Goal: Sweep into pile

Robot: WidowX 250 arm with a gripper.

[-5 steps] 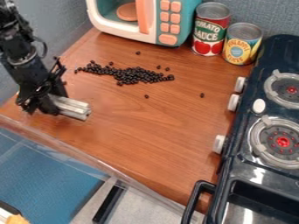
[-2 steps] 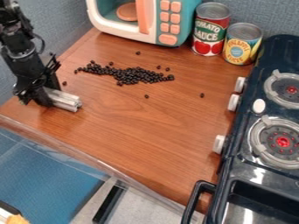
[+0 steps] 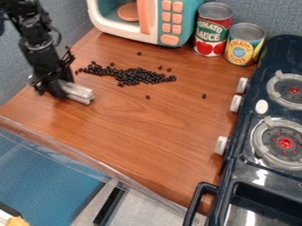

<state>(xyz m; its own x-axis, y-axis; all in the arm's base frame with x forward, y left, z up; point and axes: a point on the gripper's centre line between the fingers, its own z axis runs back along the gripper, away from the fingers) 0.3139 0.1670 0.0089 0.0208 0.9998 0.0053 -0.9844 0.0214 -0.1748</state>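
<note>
We see the black gripper (image 3: 58, 88) toward the upper left of the camera view, hanging down over the left side of the wooden table (image 3: 138, 126). We find it closed around a silvery bar (image 3: 79, 93), one end of which sticks out toward the right and slightly toward us. Whether that bar touches the wood or sits just above it, we can't quite make out from here.

The small dark beans (image 3: 138, 76) lie mostly in a long, uneven heap to the right of the gripper and a little farther back, near the bar but apart from it. We see the heap thin out at its left end and bunch more thickly toward its right. A few beans lie loose: one behind the heap, two just behind its right part, one in front of it, and one well off to the right.

Behind the heap we have a toy microwave (image 3: 170, 21) in teal, white and orange. To its right stand a tomato can (image 3: 212, 33) and a pineapple can (image 3: 243, 45), both upright and side by side. Along the right runs a dark toy stove (image 3: 242, 165) with two round burners, white knobs and a black handle (image 3: 198, 201) at its near end
</note>
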